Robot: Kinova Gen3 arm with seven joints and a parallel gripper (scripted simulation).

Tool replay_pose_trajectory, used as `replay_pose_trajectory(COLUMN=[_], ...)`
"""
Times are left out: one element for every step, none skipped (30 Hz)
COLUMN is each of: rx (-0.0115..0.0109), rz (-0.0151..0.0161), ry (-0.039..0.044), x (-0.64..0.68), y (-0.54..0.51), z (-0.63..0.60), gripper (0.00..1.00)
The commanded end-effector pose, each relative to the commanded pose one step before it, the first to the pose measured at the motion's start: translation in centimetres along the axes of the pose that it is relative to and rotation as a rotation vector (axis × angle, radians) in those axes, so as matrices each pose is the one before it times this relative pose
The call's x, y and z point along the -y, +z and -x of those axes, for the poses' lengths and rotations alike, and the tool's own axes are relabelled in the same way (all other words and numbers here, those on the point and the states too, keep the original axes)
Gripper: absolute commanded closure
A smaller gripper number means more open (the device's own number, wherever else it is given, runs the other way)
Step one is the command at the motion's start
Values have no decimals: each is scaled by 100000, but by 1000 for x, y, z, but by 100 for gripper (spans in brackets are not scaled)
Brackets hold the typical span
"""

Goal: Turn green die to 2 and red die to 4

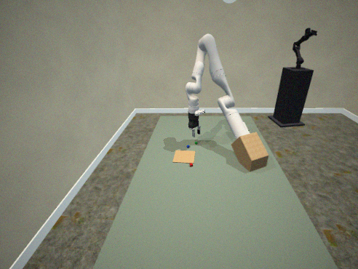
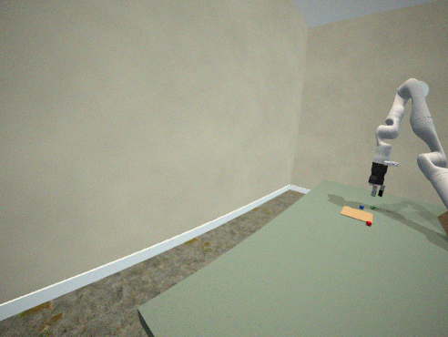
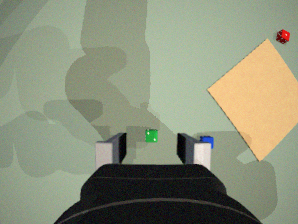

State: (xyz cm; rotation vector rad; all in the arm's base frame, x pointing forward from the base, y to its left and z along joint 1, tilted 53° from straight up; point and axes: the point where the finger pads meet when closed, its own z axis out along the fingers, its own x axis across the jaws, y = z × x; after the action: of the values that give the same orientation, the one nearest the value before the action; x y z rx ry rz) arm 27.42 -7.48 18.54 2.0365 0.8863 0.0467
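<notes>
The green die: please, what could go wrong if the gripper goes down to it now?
The open gripper hangs above the green die. The blue die lies close by, next to one finger in the wrist view, so that finger might knock it and change its top face. Also, the die looks roughly square to the fingers but not centred along them, so closing might pinch only its edge.

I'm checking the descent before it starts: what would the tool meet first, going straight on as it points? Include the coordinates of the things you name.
Probably the green die (image 1: 196, 143) (image 2: 372, 208) (image 3: 151, 135) or the table just beside it; the tool (image 1: 196, 134) (image 2: 377, 194) (image 3: 151, 143) points down there, though depth is unclear.
</notes>
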Motion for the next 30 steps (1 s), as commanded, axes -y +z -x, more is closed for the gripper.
replay_pose_trajectory(rx=[-57, -1, 0, 0, -1, 0, 0, 0, 0, 0, 0, 0, 0, 0, 0, 0, 0, 0, 0, 0, 0, 0, 0, 0, 0, 0, 0, 0, 0, 0], rz=[138, 1, 0, 0, 1, 0, 0, 0, 0, 0, 0, 0, 0, 0, 0, 0, 0, 0, 0, 0, 0, 0, 0, 0, 0, 0, 0, 0, 0, 0], ry=[100, 42, 0, 0, 22, 8, 1, 0, 0, 0, 0, 0, 0, 0, 0, 0, 0, 0, 0, 0, 0, 0, 0, 0, 0, 0, 0, 0, 0, 0], x=[-19, -1, 0, 0, -1, 0, 0, 0, 0, 0, 0, 0, 0, 0, 0, 0, 0, 0, 0, 0, 0, 0, 0, 0, 0, 0, 0, 0, 0, 0], y=[-20, 0, 0, 0, 0, 0, 0, 0, 0, 0, 0, 0, 0, 0, 0, 0, 0, 0, 0, 0, 0, 0, 0, 0, 0, 0, 0, 0, 0, 0], z=[-36, -1, 0, 0, -1, 0, 0, 0, 0, 0, 0, 0, 0, 0, 0, 0, 0, 0, 0, 0, 0, 0, 0, 0, 0, 0, 0, 0, 0, 0], gripper=[0, 0, 0, 0, 0, 0, 0, 36, 36, 36, 36, 36, 36, 36, 36, 36, 36, 36, 36, 36, 36, 36, 36, 36, 36, 36, 36, 36, 36, 36])
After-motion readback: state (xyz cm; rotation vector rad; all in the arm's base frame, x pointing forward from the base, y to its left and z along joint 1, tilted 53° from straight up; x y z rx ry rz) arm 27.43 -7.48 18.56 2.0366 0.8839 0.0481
